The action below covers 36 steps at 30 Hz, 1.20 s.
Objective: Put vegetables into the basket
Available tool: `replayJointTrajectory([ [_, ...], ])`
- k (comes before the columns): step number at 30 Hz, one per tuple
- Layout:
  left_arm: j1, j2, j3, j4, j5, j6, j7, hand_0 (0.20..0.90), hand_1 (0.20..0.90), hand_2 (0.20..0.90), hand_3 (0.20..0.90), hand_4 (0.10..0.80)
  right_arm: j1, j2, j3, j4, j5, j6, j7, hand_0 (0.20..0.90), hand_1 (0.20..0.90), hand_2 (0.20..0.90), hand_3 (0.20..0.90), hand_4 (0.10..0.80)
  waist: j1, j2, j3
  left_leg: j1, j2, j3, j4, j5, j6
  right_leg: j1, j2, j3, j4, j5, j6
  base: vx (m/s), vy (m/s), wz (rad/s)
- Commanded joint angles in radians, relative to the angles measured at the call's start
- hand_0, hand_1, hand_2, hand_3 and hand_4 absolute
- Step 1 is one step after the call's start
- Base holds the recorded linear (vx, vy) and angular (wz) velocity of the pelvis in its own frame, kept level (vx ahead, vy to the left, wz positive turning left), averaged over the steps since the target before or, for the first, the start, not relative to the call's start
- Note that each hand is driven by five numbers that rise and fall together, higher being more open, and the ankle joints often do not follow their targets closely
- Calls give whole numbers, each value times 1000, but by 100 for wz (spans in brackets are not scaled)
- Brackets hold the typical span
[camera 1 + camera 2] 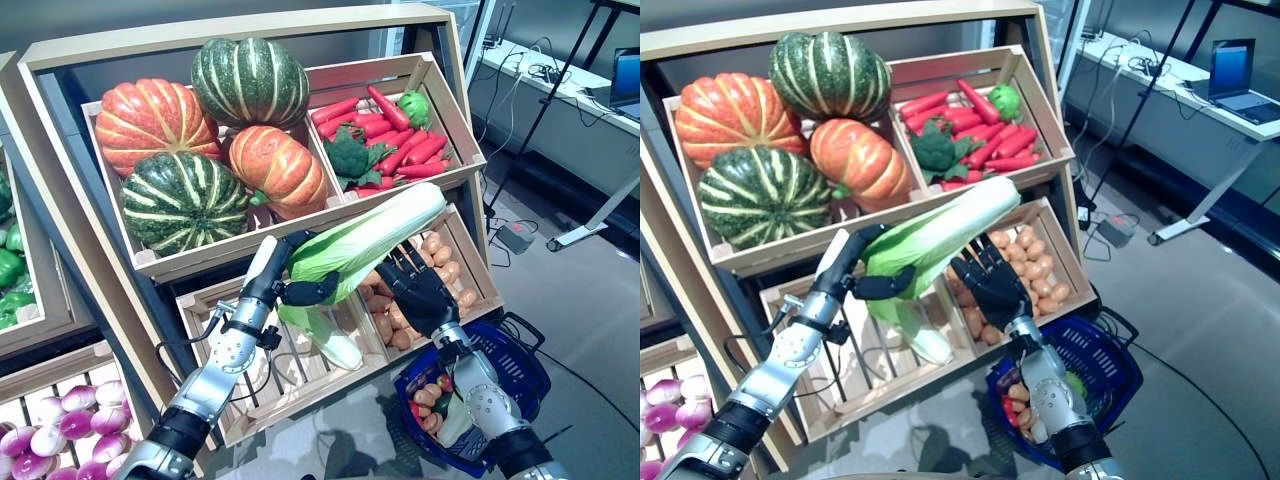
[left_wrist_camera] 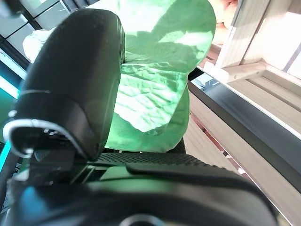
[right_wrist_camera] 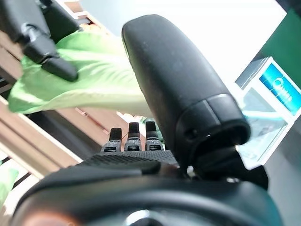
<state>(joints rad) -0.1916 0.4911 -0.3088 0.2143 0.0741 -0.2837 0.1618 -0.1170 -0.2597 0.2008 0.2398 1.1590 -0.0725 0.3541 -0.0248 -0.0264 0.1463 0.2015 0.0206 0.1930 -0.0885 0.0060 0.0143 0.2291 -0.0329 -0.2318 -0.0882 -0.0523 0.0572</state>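
Before slatted wooden crates (image 1: pixel 300 375), left hand (image 1: pixel 300 290) clamping crinkly long cabbage (image 1: pixel 365 240); right hand (image 1: pixel 420 295) splayed.

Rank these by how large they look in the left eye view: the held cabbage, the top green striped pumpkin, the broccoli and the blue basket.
1. Cabbage, though it is nearer the camera.
2. Green striped pumpkin and blue basket: too alike to rank, and the basket is partly hidden.
3. Broccoli.

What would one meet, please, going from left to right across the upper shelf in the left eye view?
Orange pumpkin → striped green pumpkin at the back → red carrots → small green pepper.
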Motion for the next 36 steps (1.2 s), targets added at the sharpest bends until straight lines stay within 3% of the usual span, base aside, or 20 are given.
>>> replayJointTrajectory([
  [1, -148, 45, 22, -51, 27, -173, 27, 300, 300, 300, 300, 400, -135, 13, -115, -113, 88, -103, 124, 900, 900, 900, 900, 800, -1, 7, -75, 10, -11, 6, 1, -105, -4, -24, -2, -5, 1, -4, -14, 0, 0, 0],
  [17, -176, 90, -44, -53, 149, -312, 43, 300, 300, 300, 300, 400, -210, -30, -171, -110, 130, -94, 117, 900, 900, 900, 900, 800, 0, 5, -74, 15, -13, 11, 1, -114, -1, -24, -4, 19, 1, -6, -12, 13, 3, 0],
  [27, -201, 22, -130, -148, 111, -390, 51, 300, 300, 300, 300, 400, -207, 12, -120, -64, 157, -72, 87, 900, 900, 900, 900, 800, -4, -1, -75, 21, -12, 9, 1, -118, -1, -19, -2, 31, 1, -8, -12, 16, 5, 0],
  [36, -208, -54, -224, -190, 26, -356, 1, 300, 300, 300, 300, 400, -217, 80, -76, -24, 244, -85, 91, 900, 900, 900, 900, 800, -5, -7, -72, 24, -11, 9, 1, -122, 0, -17, 2, 36, 1, -9, -12, 0, 0, 0],
])
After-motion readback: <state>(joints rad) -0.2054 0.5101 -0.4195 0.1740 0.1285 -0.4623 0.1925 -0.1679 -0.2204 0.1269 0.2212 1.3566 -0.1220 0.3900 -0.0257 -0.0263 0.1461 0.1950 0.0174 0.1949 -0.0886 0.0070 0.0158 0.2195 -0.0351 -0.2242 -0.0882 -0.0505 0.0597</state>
